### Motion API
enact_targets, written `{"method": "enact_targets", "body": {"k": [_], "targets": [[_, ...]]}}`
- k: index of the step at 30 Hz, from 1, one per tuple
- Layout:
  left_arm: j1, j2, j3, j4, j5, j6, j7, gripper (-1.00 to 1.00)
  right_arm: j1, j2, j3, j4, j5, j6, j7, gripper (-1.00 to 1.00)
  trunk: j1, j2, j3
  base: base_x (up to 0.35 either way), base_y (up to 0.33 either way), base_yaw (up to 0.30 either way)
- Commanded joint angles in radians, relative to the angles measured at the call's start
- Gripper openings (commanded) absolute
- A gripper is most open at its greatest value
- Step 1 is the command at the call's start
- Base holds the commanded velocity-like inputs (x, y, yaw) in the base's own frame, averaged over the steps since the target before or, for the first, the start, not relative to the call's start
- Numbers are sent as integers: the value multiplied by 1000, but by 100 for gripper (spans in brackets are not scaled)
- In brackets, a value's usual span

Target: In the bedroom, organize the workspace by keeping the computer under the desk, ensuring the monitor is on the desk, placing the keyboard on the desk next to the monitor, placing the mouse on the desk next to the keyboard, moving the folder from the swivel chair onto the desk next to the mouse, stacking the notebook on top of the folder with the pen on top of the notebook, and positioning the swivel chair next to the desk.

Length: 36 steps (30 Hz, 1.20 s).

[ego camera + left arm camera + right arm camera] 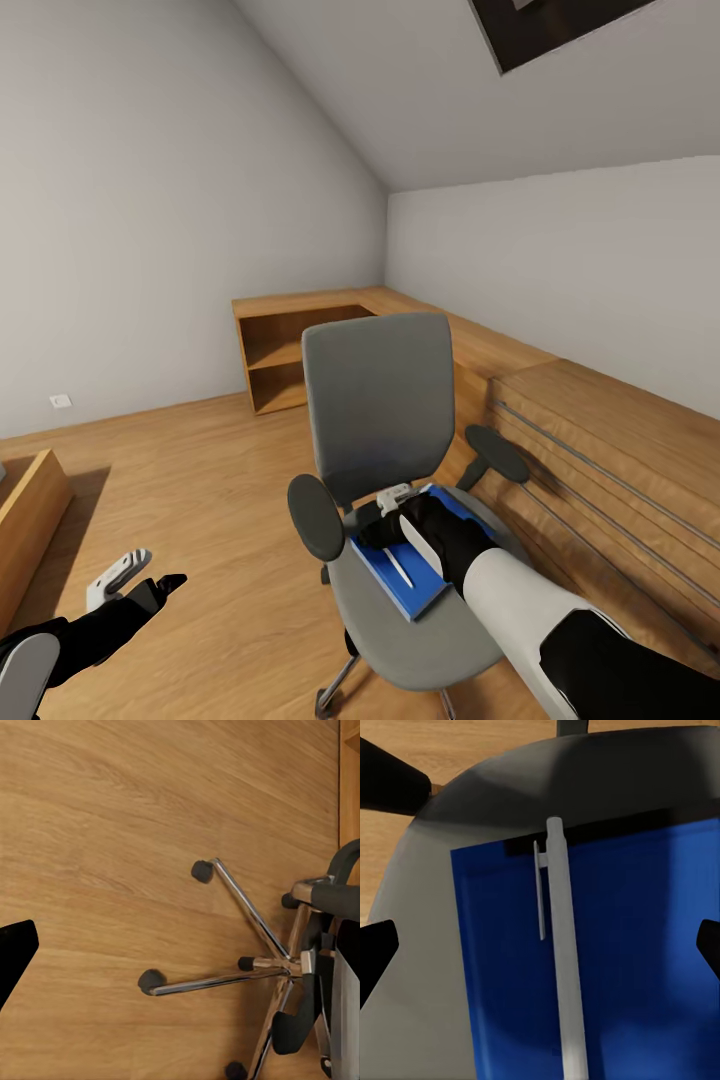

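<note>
Hovering spread over the pen (pixel 566 967) on the folder (pixel 652 945) on the chair (pixel 375 400) seat, the right tool (pixel 400 510) must next descend and pinch; the left tool (pixel 135 580) hangs spread.

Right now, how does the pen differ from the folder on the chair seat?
The pen is a thin pale stick with a clip; the folder is a broad, flat, bright-blue rectangle. The pen lies on top of the folder; the folder rests directly on the swivel chair seat. Both lie flat beneath the open right gripper.
</note>
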Motion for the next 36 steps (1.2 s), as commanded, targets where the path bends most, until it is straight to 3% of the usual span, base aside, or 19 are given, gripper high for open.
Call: {"method": "enact_targets", "body": {"k": [1,4,36], "targets": [[-1,0,1,-1,11,3,9,100,-1,-1,6,-1,-7,4,-1,100,4,-8,-4,0,0,0],[-1,0,1,-1,11,3,9,100,-1,-1,6,-1,-7,4,-1,100,15,-29,-14,0,0,0],[-1,0,0,0,11,3,9,100,-1,-4,6,-1,-5,7,-9,100,15,-29,-14,0,0,0]]}}
